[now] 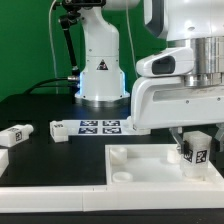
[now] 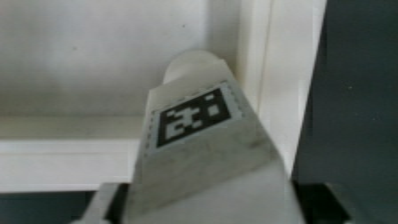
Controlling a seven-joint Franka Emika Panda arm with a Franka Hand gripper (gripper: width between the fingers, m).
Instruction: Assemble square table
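Clamping a leg post (image 1: 196,152), the gripper (image 1: 193,138) hangs over the square panel (image 1: 130,165), exterior view's right; wrist view alone shows its tip beside the rim (image 2: 267,60).

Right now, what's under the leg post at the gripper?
A corner of the square table panel: flat white floor and raised rim. The leg post itself covers its lower end, so contact cannot be seen.

On the exterior view's right we see the gripper (image 1: 195,138) low over the near square panel (image 1: 130,176), with a tagged leg post (image 1: 196,155) upright between its fingers. Far left on the black table (image 1: 40,105) lies a loose leg post (image 1: 14,135), a second leg post (image 1: 58,130) beside it, then the marker board (image 1: 98,126).
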